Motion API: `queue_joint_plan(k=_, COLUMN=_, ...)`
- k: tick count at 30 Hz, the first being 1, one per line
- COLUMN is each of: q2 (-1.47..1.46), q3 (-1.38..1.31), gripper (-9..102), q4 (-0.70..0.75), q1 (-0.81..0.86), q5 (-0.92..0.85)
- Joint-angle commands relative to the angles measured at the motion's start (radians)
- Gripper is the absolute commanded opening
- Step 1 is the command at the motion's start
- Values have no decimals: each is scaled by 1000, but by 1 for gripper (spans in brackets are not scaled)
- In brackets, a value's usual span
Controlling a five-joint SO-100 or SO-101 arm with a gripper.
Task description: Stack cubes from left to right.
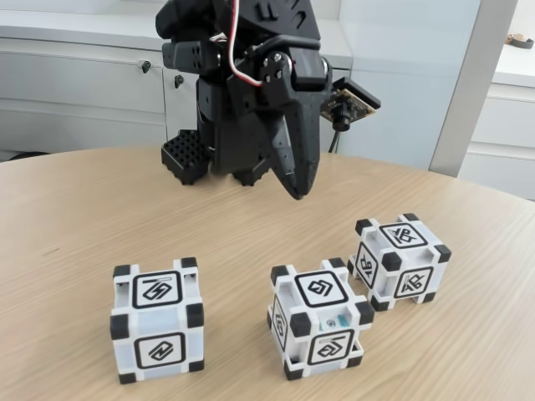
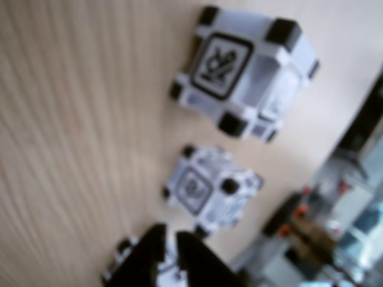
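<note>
White cubes: left cube (image 1: pixel 157 318), middle cube (image 1: pixel 320 317), right cube (image 1: pixel 399 261) all sit singly on the wooden table (image 1: pixel 67 217), middle and right close | gripper (image 1: pixel 296 190) hangs above, fingers together, empty | nothing stacked yet, every lift remains

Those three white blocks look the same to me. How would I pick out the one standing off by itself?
In the fixed view, start at the black arm at the back of the wooden table. The lone cube stands near the front edge at the left, well apart from the two cubes close together at the right.
</note>
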Motion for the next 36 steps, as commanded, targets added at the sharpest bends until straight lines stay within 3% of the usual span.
queue_joint_plan(k=1, q2=0, q3=-17, gripper=0, q4=-2, q1=6, q5=37)
queue_joint_plan(k=36, q2=-2, q3=-17, gripper=0, q4=-11, q1=6, q5=69)
